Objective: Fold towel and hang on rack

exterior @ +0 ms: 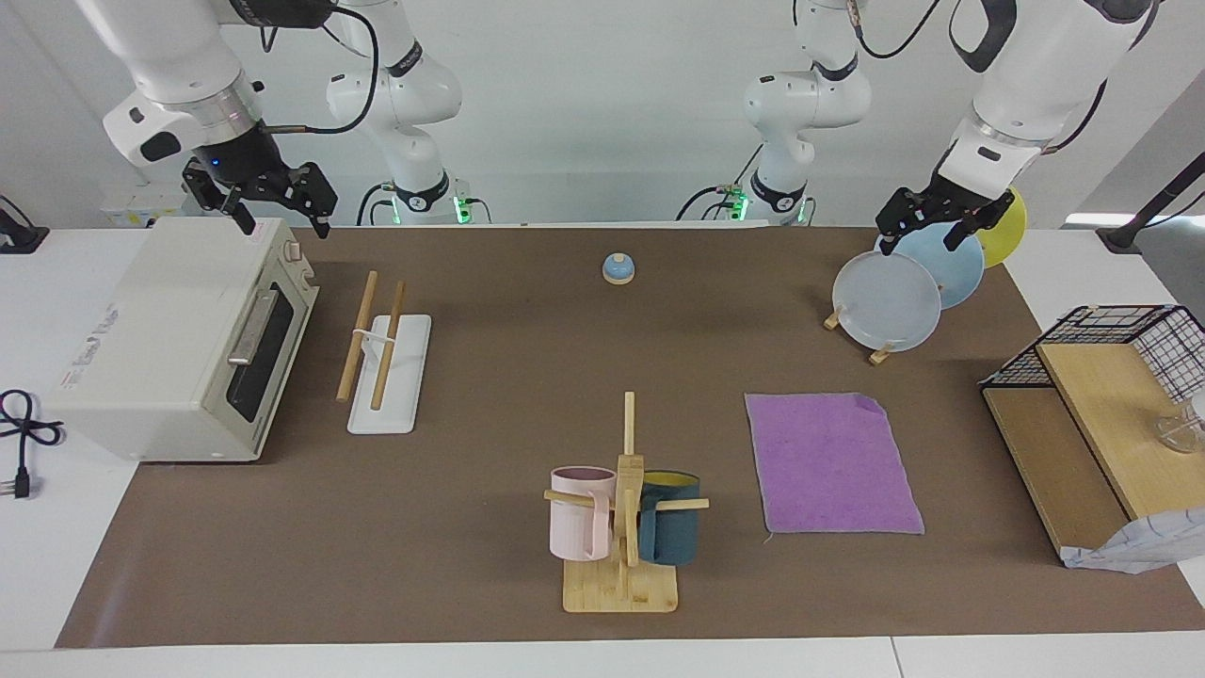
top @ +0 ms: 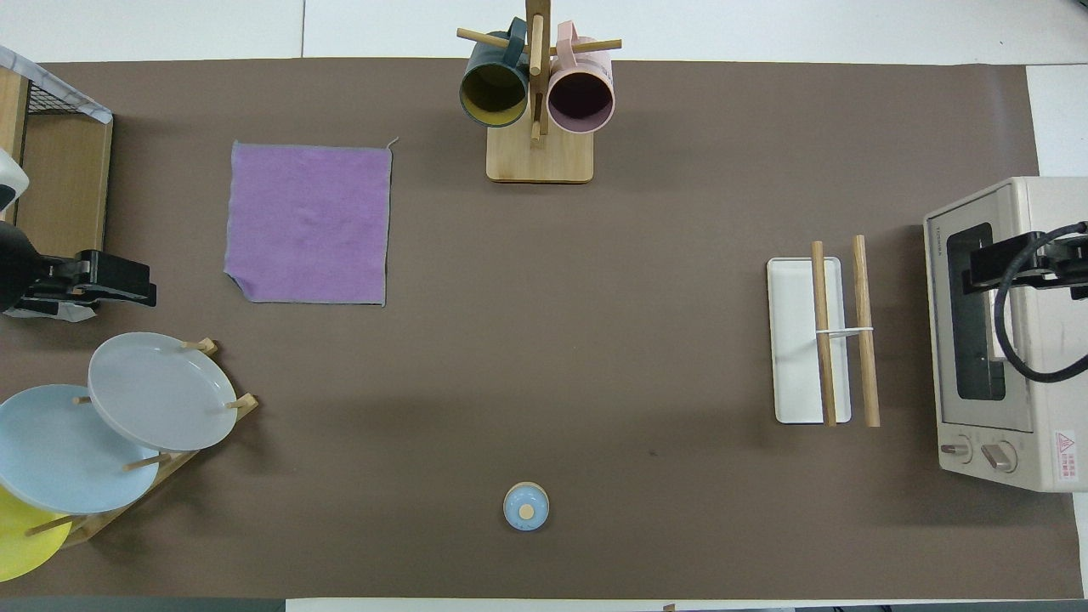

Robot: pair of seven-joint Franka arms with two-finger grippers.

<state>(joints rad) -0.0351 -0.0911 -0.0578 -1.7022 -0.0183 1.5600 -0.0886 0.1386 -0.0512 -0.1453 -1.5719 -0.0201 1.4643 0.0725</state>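
The mug tree (exterior: 621, 527) stands nearest. The towel (exterior: 830, 463) lies flat, unfolded, toward the bench's (exterior: 471, 584) left-arm end; the rack (exterior: 388, 363) is bare. No step appears done: left gripper (exterior: 932, 226) over the plates (exterior: 890, 299), right gripper (exterior: 282, 212) over the oven (exterior: 169, 348), fingers of both spread, holding nothing.

Two glossy white jointed arms with rounded casings and dark bands at the joints. Silver metal collar at each wrist, black cables looping along the upper links. Black two-finger grippers, left gripper (exterior: 927, 229) and right gripper (exterior: 281, 212). Green lights at both bases.
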